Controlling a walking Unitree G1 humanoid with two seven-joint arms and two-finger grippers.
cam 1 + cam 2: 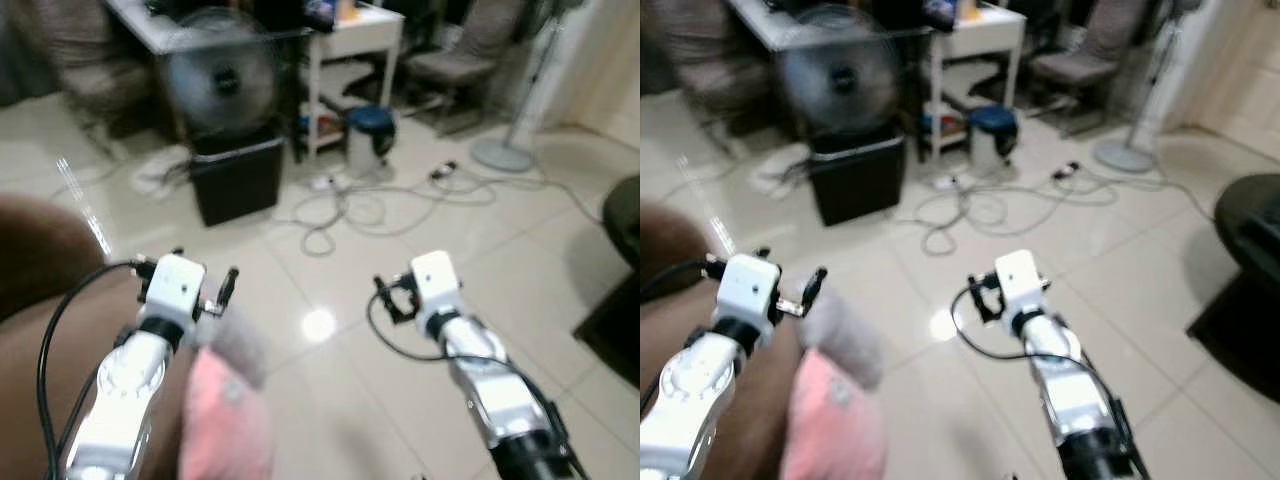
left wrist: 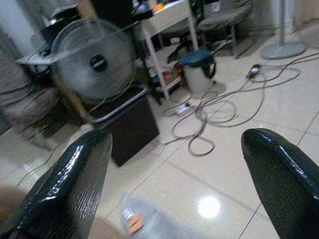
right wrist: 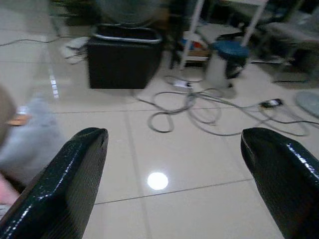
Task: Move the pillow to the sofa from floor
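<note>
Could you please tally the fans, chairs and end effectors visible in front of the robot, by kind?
Fans: 2, the round fan on the black box and the pedestal fan.
Chairs: 3, one at the left, one at the back, one behind the white desk.
End effectors: 2, left end effector and right end effector.
Total: 7.

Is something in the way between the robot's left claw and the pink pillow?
Nothing visible is. The left gripper hangs open right above the pillow, which lies against the brown sofa. The right gripper is open over the bare floor.
</note>
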